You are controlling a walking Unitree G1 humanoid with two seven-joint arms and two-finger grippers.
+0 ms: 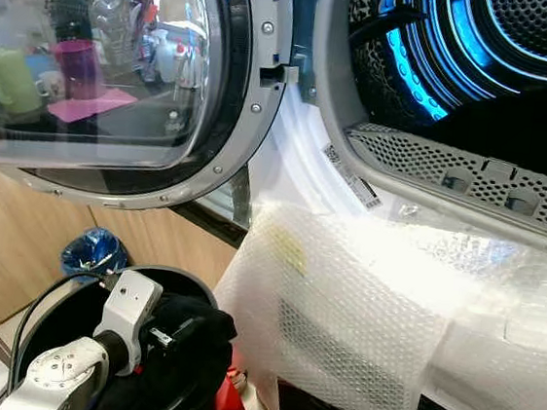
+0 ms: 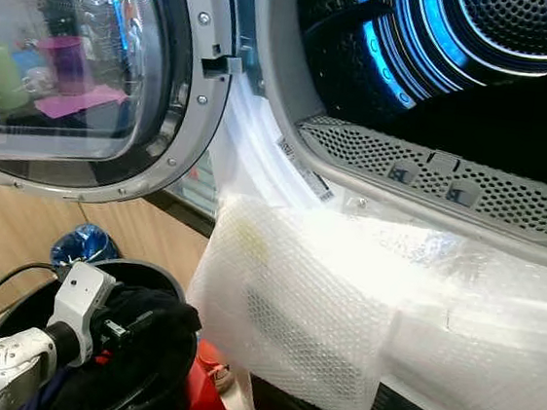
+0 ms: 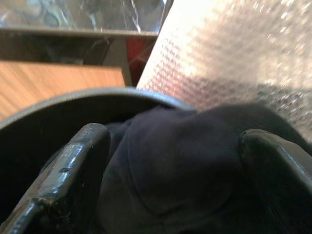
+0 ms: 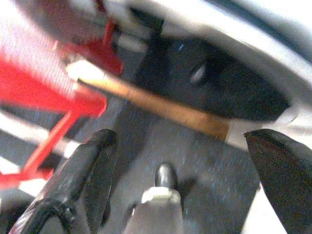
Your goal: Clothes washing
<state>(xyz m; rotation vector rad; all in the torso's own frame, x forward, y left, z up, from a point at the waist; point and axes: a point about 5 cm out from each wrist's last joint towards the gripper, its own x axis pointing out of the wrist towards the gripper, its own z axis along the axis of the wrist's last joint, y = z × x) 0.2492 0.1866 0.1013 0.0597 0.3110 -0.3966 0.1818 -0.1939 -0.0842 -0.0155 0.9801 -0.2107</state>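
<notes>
At lower left, the left tool stands open at one dark garment over the rim of a single round black basket; the cloth looks soft, light and floppy, so a bunched fold is the best hold. Above the basket stands one open glass door and, further right, one lit drum above bubble wrap. The right tool hangs spread and empty over the floor.
</notes>
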